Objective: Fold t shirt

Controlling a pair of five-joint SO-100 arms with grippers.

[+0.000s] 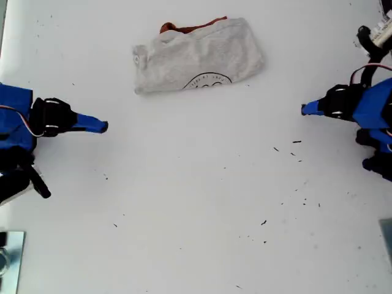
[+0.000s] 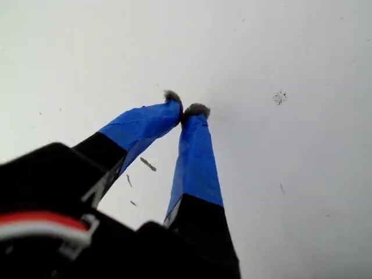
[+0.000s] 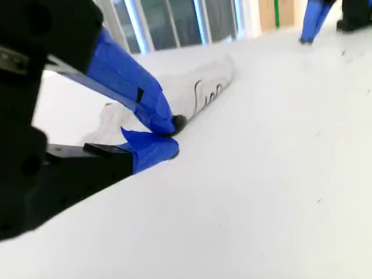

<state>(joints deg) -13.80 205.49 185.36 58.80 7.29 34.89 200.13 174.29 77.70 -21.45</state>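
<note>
– Grey cloth with a rim of rust-orange: is the t shirt [image 1: 196, 56] folded, then?

– By my reckoning it is nearly or fully done. From the exterior view's left: my second gripper [image 1: 105, 127] hovers at mid-left over the bare white table [image 1: 196, 214], well apart from the garment. The shirt lies in the upper middle of the frame as a compact, slightly tilted bundle. Only a sliver of sleeve [image 1: 184, 27] peeks out along its top edge, and the dark print [image 1: 208, 81] curves along its lower edge. At mid-right my first gripper [image 1: 304, 109] also stands well clear, near a scatter of dark specks [image 1: 297, 153].

– And the jaws?

– Both pairs are closed on nothing. The first wrist view shows my first gripper [image 2: 187, 110] with its blue tips pressed together above empty table. In the second wrist view my second gripper [image 3: 171, 136] has its tips meeting too.

– What is left?

– At most some tidying, I would judge. The bundle's edges look rumpled and that sleeve sticks out.

– What does one view give that another lacks?

– Only the exterior view shows the whole outline of the bundle. The second wrist view sees the shirt [image 3: 203, 87] low and side-on, with the other gripper [image 3: 314, 23] beyond it. The first wrist view shows no cloth at all.
</note>
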